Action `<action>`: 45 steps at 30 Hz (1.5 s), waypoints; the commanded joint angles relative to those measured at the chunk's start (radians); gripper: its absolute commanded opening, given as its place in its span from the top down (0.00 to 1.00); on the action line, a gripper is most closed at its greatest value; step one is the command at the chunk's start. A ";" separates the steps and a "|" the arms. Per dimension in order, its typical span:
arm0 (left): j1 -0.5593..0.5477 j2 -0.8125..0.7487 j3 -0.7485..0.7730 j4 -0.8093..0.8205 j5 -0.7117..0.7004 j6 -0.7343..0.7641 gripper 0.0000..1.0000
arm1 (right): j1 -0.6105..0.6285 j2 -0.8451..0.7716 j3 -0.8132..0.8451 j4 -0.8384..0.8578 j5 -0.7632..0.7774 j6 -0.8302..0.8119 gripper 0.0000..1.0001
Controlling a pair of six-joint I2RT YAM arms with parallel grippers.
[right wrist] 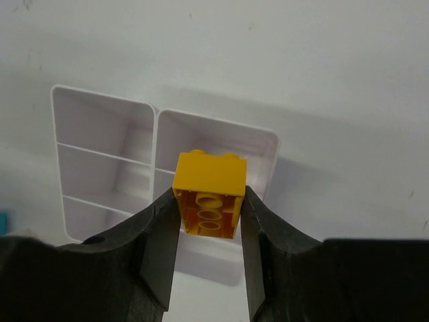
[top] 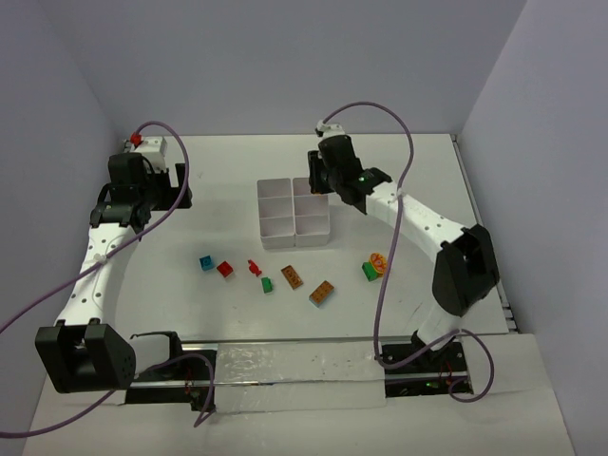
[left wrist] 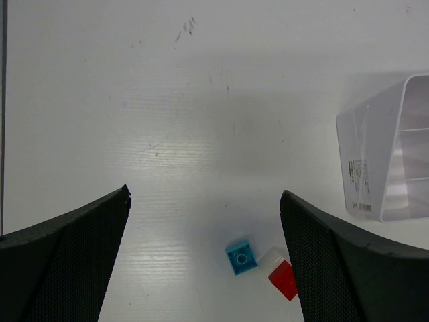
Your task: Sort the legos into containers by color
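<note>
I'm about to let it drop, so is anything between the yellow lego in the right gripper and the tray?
Nothing visible. The right gripper holds the yellow lego over the tray, and the compartments beneath look empty.

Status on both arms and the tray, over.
Right gripper: jaws shut on yellow lego, above the tray. Left gripper: jaws open, empty, teal lego in its view. Nothing blocking the tray.

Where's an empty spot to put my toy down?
Bare table lies between the left arm and the white tray, and behind the tray toward the back wall. Crowded: the row of legos in front of the tray, and over it, where the right gripper holds a yellow brick.
</note>
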 commanded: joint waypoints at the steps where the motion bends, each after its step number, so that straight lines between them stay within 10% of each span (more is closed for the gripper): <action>1: 0.001 -0.014 0.020 0.032 -0.006 -0.004 0.01 | 0.019 -0.125 -0.190 0.340 0.083 -0.098 1.00; 33: 0.002 0.005 0.040 0.021 -0.020 -0.003 0.01 | 0.081 0.011 -0.343 0.742 0.236 -0.166 0.89; 45: 0.002 0.017 0.047 0.019 -0.026 0.010 0.01 | 0.090 0.045 -0.353 0.771 0.246 -0.175 0.35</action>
